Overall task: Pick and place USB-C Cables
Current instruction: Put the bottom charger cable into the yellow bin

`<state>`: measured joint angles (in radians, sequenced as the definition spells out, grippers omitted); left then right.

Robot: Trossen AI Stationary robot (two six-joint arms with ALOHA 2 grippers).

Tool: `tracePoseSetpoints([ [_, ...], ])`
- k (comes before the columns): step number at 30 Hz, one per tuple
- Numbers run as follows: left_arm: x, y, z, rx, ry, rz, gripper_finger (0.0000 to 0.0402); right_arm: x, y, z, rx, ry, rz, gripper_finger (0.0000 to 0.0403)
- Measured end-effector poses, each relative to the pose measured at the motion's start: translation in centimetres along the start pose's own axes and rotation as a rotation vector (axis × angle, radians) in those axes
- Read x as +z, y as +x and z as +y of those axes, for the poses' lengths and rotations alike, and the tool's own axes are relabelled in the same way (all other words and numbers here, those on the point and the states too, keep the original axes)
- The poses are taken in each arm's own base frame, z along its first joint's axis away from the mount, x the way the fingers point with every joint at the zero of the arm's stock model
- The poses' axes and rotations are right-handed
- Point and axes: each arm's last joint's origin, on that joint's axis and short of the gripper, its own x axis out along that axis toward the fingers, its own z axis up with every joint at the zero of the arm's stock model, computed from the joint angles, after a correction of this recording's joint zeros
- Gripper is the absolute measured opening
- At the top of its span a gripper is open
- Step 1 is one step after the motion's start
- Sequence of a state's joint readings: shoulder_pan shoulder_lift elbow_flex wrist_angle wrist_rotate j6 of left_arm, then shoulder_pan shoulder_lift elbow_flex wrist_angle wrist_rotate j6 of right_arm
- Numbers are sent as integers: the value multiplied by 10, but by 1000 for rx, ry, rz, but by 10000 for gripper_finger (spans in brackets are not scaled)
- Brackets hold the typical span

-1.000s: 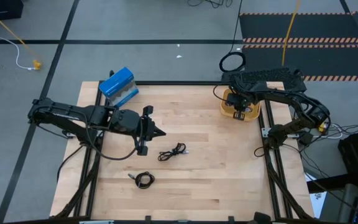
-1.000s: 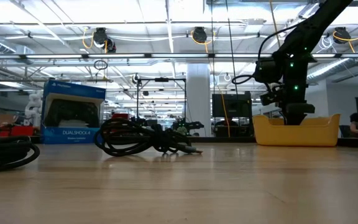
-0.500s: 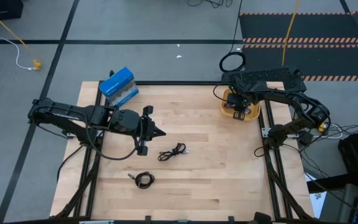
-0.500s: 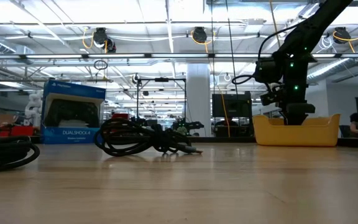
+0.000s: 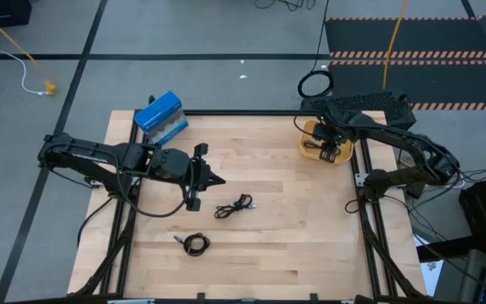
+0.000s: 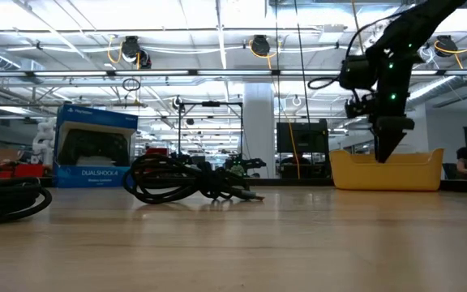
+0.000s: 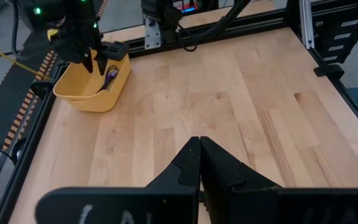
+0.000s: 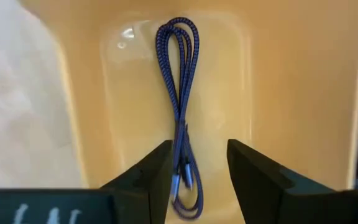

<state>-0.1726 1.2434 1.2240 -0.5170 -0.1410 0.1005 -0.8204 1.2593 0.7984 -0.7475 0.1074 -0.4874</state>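
My right gripper [image 8: 199,155] hangs open over the yellow bin [image 5: 307,143], its fingers pointing down, their tips just below the bin's rim in the low view [image 6: 383,150]. A bluish-purple USB-C cable [image 8: 178,74] lies in a long narrow coil on the bin's floor, below the open fingers and untouched. Two black USB-C cables rest on the wooden table: one [image 5: 234,205] near the middle, one [image 5: 196,244] closer to the near edge. My left gripper [image 7: 199,142] is shut and empty, over the table's left half [image 5: 216,180], just left of the middle cable.
A blue game-controller box [image 5: 160,118] stands at the table's far left corner. A large black ring [image 5: 315,84] lies on the floor beyond the far edge. The bin [image 7: 86,99] sits in the far right corner by the black frame rail. Bare wood lies between the arms.
My right gripper has opened and risen a little inside the yellow bin, with nothing in its fingers. The bluish-purple cable stays on the bin's floor. My left arm and the two black cables have kept still.
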Motion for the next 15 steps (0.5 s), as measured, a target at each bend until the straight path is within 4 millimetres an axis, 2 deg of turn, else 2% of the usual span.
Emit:
tracePoseSetpoints([
  [15,5,0,1,6,3,-54,8,2,-79,3,63,164,109,145],
])
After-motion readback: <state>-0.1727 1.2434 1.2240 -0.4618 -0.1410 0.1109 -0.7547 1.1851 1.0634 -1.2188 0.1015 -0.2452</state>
